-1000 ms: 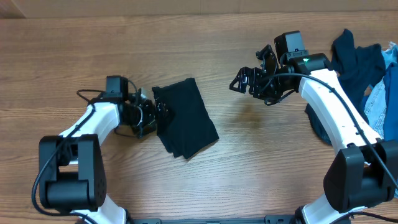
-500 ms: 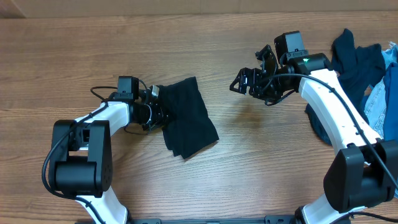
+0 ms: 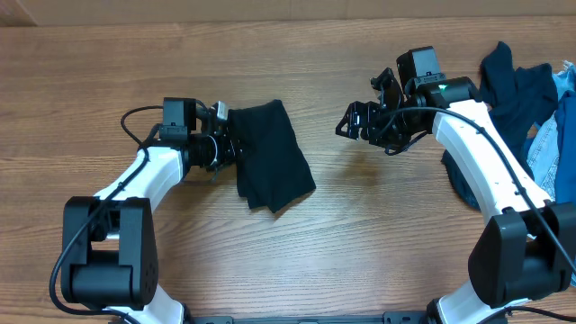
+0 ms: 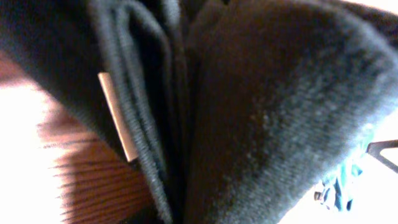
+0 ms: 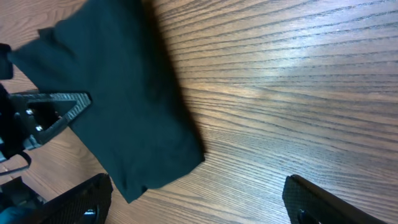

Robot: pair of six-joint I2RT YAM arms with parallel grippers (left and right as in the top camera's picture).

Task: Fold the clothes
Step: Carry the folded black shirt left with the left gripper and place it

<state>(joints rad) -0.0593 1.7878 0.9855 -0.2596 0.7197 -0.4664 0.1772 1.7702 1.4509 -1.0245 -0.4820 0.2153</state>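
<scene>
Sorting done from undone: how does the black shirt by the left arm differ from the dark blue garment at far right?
The near-black fabric T-shirt is folded into a rectangle; the dark blue garment lies rumpled. The left claw is shut on the T-shirt; nothing grips the blue garment. Both are dark cloth.

Not seeing any readable text, brand, number or sign anywhere here. The closest thing is the small white tag (image 4: pixel 117 116) on the dark T-shirt (image 4: pixel 261 112). In the left wrist view it's showing edge-on and blurry, so no print is coming through.
</scene>
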